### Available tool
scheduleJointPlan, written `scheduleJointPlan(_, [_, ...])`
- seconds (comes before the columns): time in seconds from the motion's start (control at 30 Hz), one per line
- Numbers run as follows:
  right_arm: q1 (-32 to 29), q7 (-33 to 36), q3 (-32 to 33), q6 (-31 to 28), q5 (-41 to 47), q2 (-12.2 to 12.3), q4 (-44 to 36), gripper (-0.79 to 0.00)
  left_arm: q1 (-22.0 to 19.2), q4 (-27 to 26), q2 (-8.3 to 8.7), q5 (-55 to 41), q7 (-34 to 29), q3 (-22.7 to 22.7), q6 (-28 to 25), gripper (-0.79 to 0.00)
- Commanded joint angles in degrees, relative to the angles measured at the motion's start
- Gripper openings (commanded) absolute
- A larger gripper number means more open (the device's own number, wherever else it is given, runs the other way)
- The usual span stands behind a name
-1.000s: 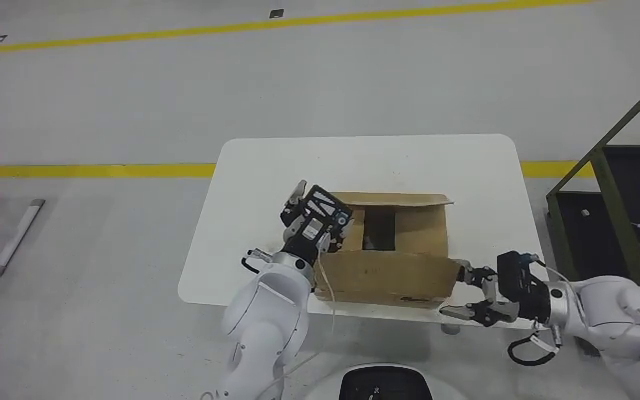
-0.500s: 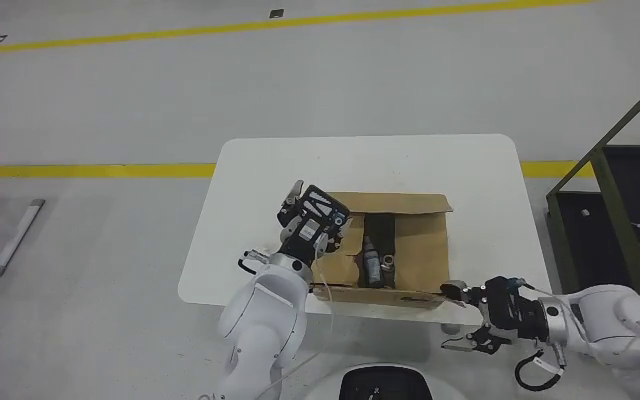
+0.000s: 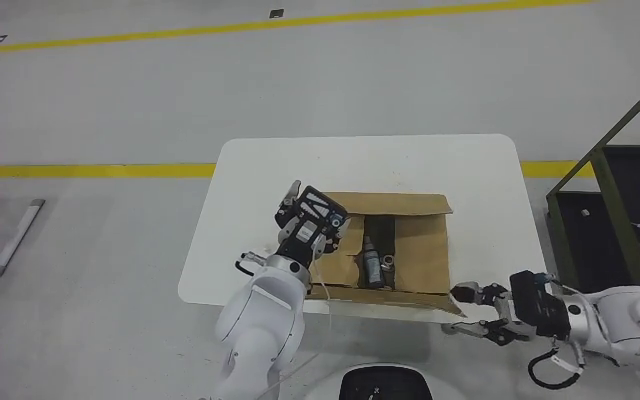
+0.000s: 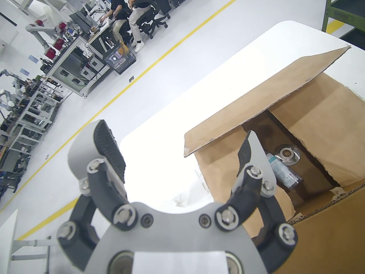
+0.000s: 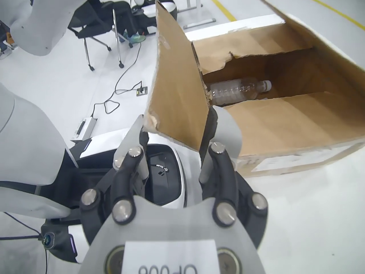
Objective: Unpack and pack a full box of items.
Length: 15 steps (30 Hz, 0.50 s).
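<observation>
Right end effector (image 5: 179,116) stood open astride the near flap (image 5: 176,86) corner. Left end effector (image 4: 175,131) stood open beside the opposite end of the box (image 4: 322,121).

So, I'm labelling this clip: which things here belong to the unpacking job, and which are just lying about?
Job:
cardboard box
clear bottle inside it
round metal part inside it

Lying about:
green shelf rack
yellow floor line

White table (image 3: 400,160) on grey floor, yellow line (image 3: 100,170); green rack (image 3: 600,215) nearby
</observation>
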Motion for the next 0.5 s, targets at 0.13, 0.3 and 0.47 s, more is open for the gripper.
scheduleJointPlan(0.13, [-5.00,-12.73,6.29,0.00,0.82,1.80,1.79,-0.188,0.10,-0.18,0.13,0.03,-0.06,0.15,-0.07,0.000])
scheduleJointPlan(0.3, [-7.23,-18.37,7.79,0.00,2.12,2.49,4.45,-0.785,0.07,-0.25,0.22,-0.01,-0.02,0.27,-0.08,0.000])
scheduleJointPlan(0.47, [-4.69,-14.38,3.60,3.59,7.77,2.03,4.99,-0.785,0.04,-0.24,0.30,0.02,-0.05,0.37,0.17,0.000])
